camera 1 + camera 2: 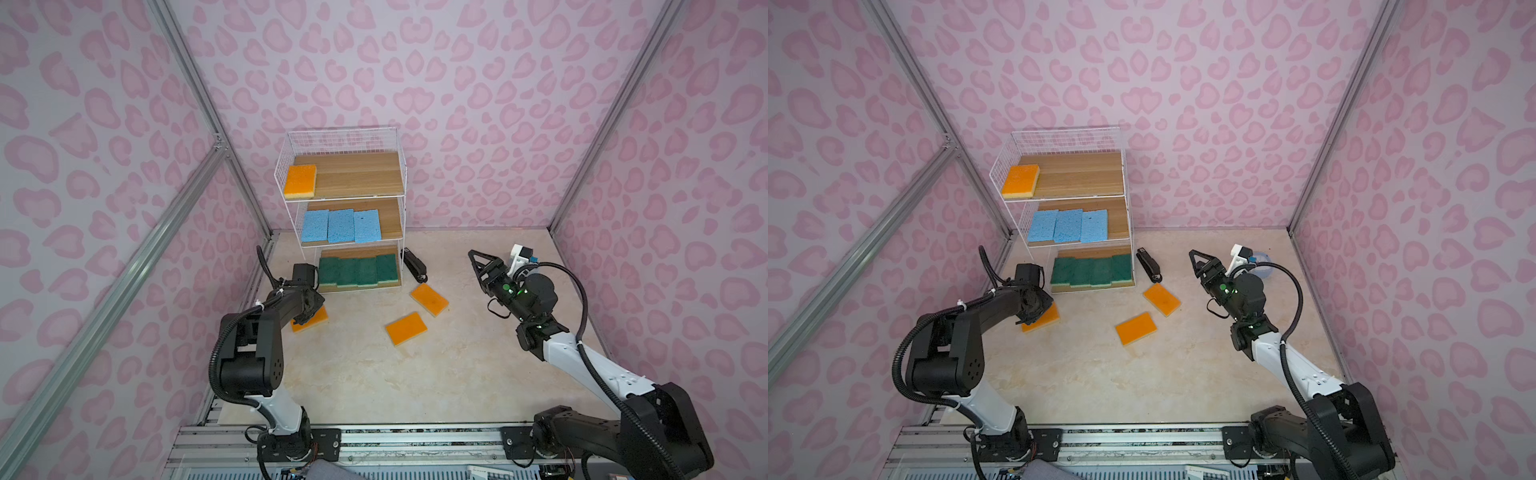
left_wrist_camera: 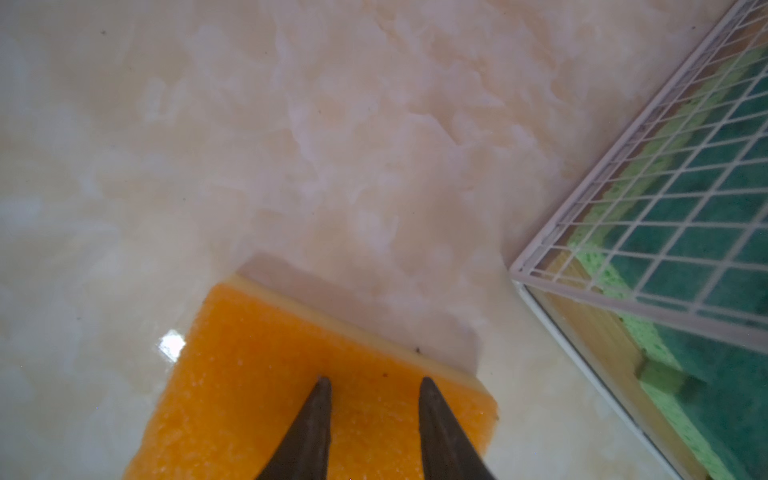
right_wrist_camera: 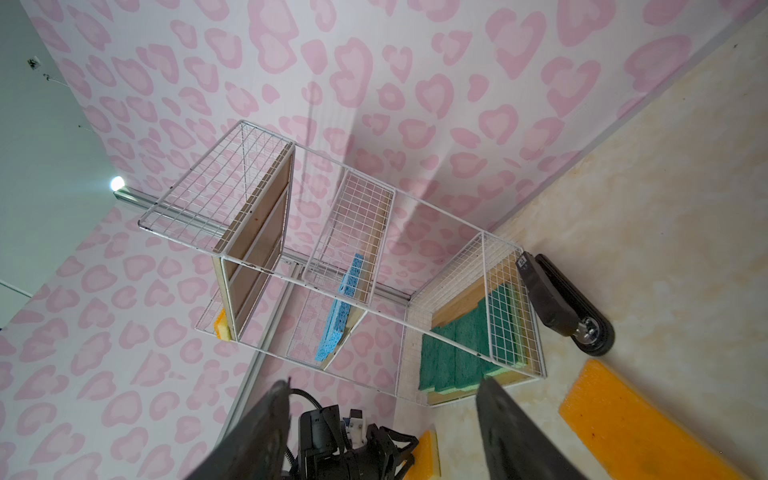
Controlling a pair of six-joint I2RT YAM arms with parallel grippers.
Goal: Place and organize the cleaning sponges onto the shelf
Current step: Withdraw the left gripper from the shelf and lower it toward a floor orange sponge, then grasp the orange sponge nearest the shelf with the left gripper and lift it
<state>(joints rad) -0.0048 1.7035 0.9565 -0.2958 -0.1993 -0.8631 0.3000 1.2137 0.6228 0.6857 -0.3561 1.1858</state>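
Note:
The shelf point(image 1: 357, 172) stands at the back, white mesh with wooden boards. One orange sponge point(image 1: 300, 181) lies on its top board, three blue sponges point(image 1: 340, 225) in the middle, several green sponges point(image 1: 357, 271) at the bottom. Two orange sponges point(image 1: 429, 299) point(image 1: 406, 328) lie loose on the table. A third orange sponge point(image 2: 257, 386) lies under my left gripper point(image 2: 374, 380); the fingertips rest on its orange face a narrow gap apart, and a grip is not clear. My right gripper point(image 1: 473, 259) hangs open and empty in the air to the right.
A black stapler point(image 1: 414, 266) lies against the shelf's right foot. A small pale-blue case point(image 1: 1264, 266) sits behind the right arm. The shelf's left mesh side point(image 2: 623, 232) stands close to my left gripper. Pink patterned walls enclose the table.

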